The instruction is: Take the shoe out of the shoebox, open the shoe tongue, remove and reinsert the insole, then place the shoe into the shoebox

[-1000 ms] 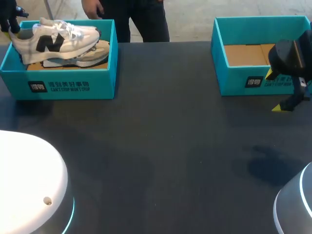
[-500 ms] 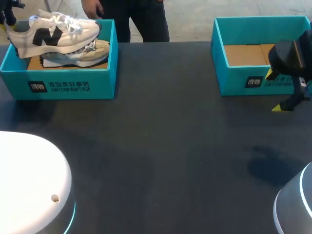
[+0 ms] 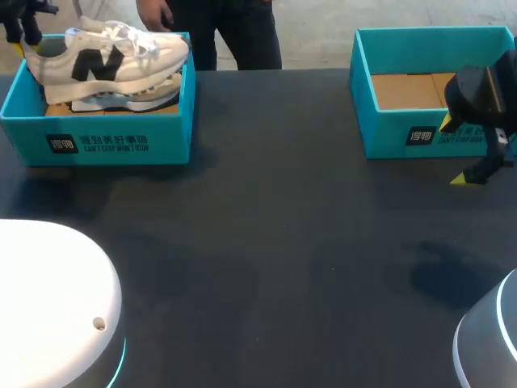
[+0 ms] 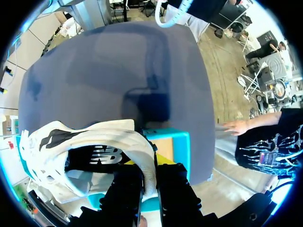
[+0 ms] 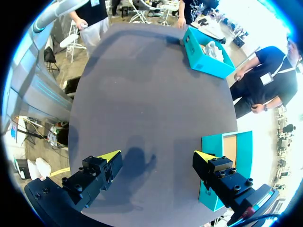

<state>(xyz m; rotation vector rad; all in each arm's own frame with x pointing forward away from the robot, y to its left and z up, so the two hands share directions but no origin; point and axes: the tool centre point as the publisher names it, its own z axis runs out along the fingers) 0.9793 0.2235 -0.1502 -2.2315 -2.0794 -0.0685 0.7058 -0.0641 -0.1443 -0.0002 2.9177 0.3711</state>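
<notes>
The left gripper [image 3: 24, 36] is clamped on the heel of a white sneaker [image 3: 113, 61]. In the left wrist view the left gripper [image 4: 149, 176] has one finger inside the heel opening and the other outside it. The padded heel collar is pinched between them, and the jaws stand only as far apart as the collar is thick. The white sneaker [image 4: 80, 146] runs out ahead of the jaws and to one side, with its dark inner lining and a black side logo showing. Just under and ahead of the fingers is a corner of the teal shoebox [image 4: 173, 142].

From the head view, the sneaker hangs over the teal shoebox [image 3: 97, 141], with its toe above the rim of the wall farthest from the jaws. Beneath the sneaker, inside the box, lies a second shoe [image 3: 141, 99] with a tan upper.

The right gripper [image 5: 157, 156] has its jaws wide apart with nothing between them, only the dark table [image 5: 142, 85] ahead. Just beside its outer finger is a second teal box [image 5: 222, 156] with a bare cardboard floor. The box with the shoes [image 5: 206, 52] is well apart, far ahead across the table. In the head view the right gripper [image 3: 452, 151] hangs at the front wall of that second teal box [image 3: 388, 133].
</notes>
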